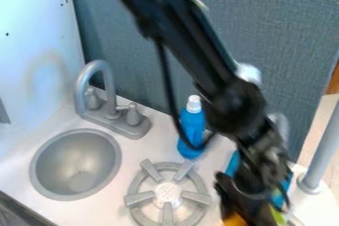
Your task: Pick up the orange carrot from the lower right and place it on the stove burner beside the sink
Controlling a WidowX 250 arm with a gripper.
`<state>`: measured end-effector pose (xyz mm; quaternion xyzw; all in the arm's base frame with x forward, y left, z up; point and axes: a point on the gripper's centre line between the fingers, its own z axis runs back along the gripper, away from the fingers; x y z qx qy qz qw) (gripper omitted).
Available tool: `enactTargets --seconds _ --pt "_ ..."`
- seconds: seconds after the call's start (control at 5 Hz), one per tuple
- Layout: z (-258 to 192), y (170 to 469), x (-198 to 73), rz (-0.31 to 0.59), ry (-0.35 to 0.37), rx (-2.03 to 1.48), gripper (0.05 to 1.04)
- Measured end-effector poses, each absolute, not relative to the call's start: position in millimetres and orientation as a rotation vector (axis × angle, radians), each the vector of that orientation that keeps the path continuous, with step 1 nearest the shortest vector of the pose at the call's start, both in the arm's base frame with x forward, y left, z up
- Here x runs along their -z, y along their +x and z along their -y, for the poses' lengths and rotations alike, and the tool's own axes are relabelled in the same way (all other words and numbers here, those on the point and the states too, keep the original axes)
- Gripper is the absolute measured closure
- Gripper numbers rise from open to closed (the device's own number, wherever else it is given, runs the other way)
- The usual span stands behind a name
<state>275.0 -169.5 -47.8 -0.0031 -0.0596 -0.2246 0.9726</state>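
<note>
Camera view – tool (252, 214) nr 1 burner (167, 192)

We look down at a slant from fairly near above the desk (129, 154), facing the blue-grey panel (281, 46) spanning eleven to two o'clock, with the burner (167, 193) at six o'clock cut by our lower edge.

The counter (147, 146) and wall (29, 27) are brightly lit, soft shading is seen in the sink (76, 163), and the arm (198, 54) is left dark.
</note>
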Motion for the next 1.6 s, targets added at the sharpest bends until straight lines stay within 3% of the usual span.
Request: enactTargets --seconds 0.4,0.8,1.0,1.2,1.4,1.6 --pt "112 266 29 0.143 0.023 0.16 0.524" --pt "48 263 33 0.153 0.053 -0.129 0.525" --pt "1 257 13 0.177 0.061 -0.235 0.524" --pt "-48 253 11 0.176 0.068 -0.326 0.525" --pt "-91 255 17 0.168 0.05 -0.418 0.525" --pt "-91 264 34 0.152 0.017 -0.435 0.524"
